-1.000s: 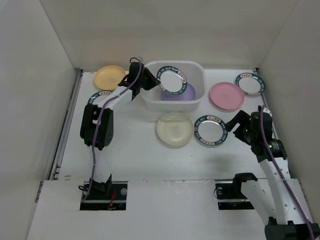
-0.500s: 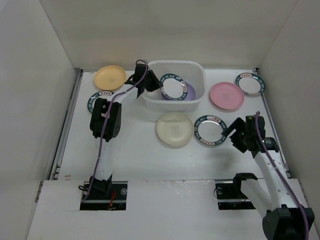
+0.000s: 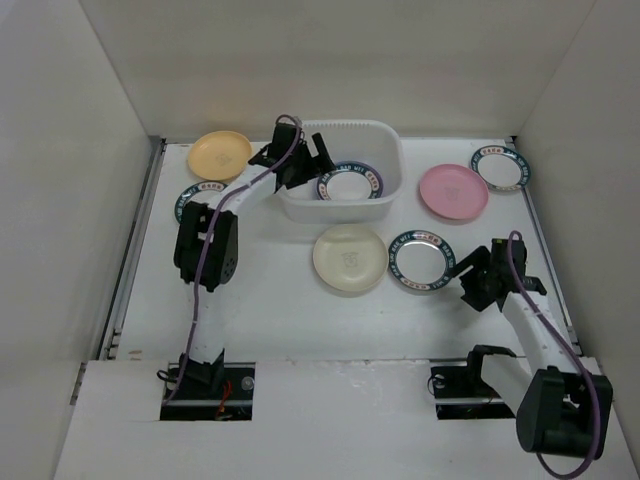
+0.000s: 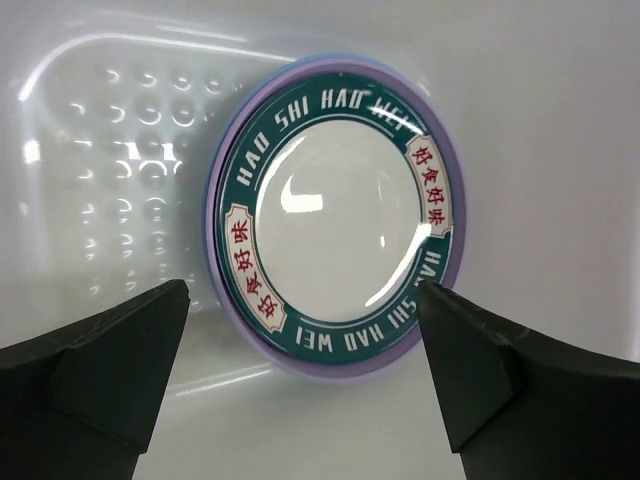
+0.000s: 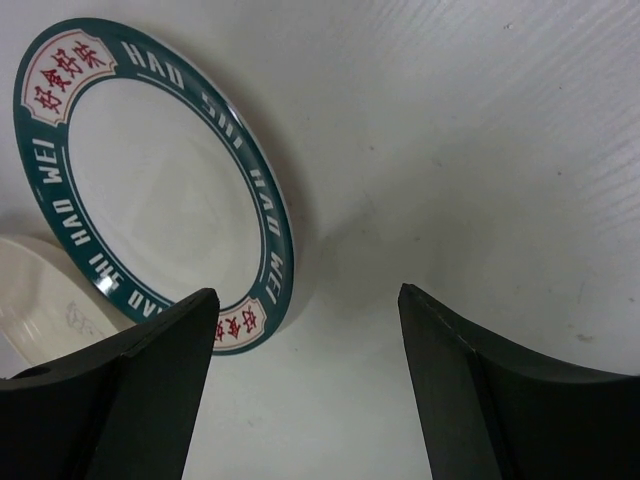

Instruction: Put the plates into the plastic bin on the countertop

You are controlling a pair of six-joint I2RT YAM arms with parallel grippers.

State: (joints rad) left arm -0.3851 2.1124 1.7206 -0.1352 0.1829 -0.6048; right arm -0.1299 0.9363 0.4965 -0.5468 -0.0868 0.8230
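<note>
1. The right hand (image 5: pixel 308 295) hung low over the worktop (image 5: pixel 480 150), jaws wide apart and holding nothing. The nearest teal-rimmed plate (image 5: pixel 160 180) lay flat just beside its left finger. A closing finger could ride over the low rim or shove the plate rather than get under it.
2. Such a shove would likely drive it into the cream plate (image 3: pixel 350 258) close beside it and knock both askew.
3. Farther on, the left hand (image 4: pixel 302 290) reached into the plastic bin (image 3: pixel 345 127), jaws wide and empty. Below it a second teal-rimmed plate (image 4: pixel 340 215) lay flat on the purple plate (image 4: pixel 212 230). On the way out, a finger could catch the bin's wall and drag or tip the light tub.
4. Plates dropped off-centre onto that stack might land tilted against the wall.
5. Farthest, the pink plate (image 3: pixel 453 192), yellow plate (image 3: pixel 220 154) and far teal-rimmed plate (image 3: pixel 500 167) waited on the worktop. A half-hidden teal-rimmed plate (image 3: pixel 190 197) lay beside the left arm (image 3: pixel 205 245), where a sweep could brush it.
</note>
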